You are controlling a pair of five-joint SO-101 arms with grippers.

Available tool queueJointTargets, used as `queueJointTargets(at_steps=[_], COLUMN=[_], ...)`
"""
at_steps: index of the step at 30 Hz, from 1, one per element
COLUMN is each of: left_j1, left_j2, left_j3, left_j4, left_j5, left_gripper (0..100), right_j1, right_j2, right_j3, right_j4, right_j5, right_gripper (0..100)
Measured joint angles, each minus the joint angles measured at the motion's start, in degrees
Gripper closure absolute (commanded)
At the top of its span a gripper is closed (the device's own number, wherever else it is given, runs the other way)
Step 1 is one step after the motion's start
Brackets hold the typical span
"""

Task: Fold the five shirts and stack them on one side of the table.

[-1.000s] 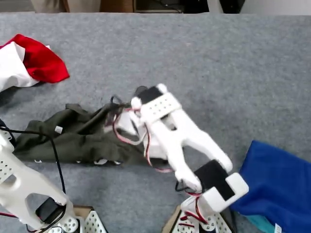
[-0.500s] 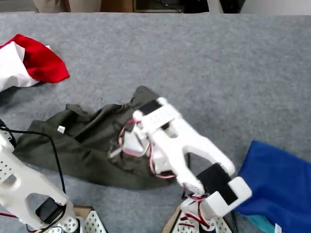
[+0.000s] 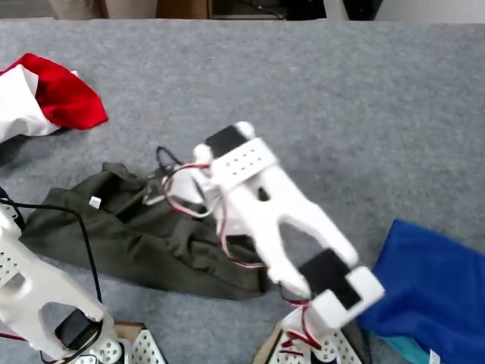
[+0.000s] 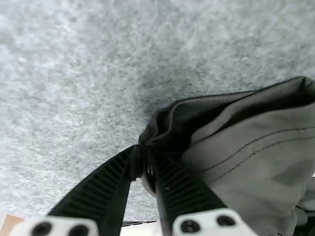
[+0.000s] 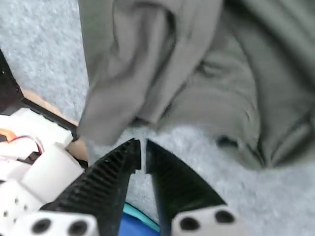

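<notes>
Lying at the far left of the grey table [image 3: 341, 106], a red shirt [image 3: 64, 95] is bunched against a white shirt [image 3: 19, 106], both crumpled and unfolded. Nearer the front, the left arm [image 3: 38, 292] slants up toward the left edge, and the left gripper [image 4: 144, 164] has its jaws pinched tight on a dark fold at the end of the olive shirt [image 3: 144, 239]. That shirt sprawls in loose wrinkles across the left-centre of the table, well apart from the red and white pair. The right arm [image 3: 273, 212] reaches over its right portion; in the wrist view the right gripper [image 5: 141, 150] has its jaws drawn together to a thin slit with nothing between them, tips just short of the olive cloth's edge. At the far right front lies a blue shirt [image 3: 432, 292], with a teal strip [image 3: 405, 349] showing beneath it.
</notes>
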Motion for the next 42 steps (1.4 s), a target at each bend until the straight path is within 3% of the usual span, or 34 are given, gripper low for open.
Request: queueJointTargets(at_steps=[5, 16, 20, 23, 27, 30, 42], left_j1=[0.0, 0.0, 0.0, 0.0, 0.0, 0.0, 0.0], left_j2=[0.0, 0.0, 0.0, 0.0, 0.0, 0.0, 0.0], left_j3=[0.0, 0.0, 0.0, 0.0, 0.0, 0.0, 0.0], left_j4=[0.0, 0.0, 0.0, 0.0, 0.0, 0.0, 0.0], left_j5=[0.0, 0.0, 0.0, 0.0, 0.0, 0.0, 0.0], left_gripper=[98, 98, 98, 98, 98, 98, 98], right_j1=[-3.87, -3.87, -3.87, -3.96, -4.13, -5.01, -2.55], right_j2=[4.66, 20.92, 23.47, 24.44, 26.11, 27.52, 28.22], right_j3=[-5.01, -14.24, -16.62, -17.14, -17.32, -17.32, -22.95], right_j4=[-1.14, -3.25, -3.25, -3.25, -3.25, -3.78, -5.01], right_j5=[-0.7, -0.88, -0.88, -0.88, -0.88, -1.14, -3.96], right_gripper=[98.6, 98.1, 89.7, 88.7, 91.4, 99.5, 99.4])
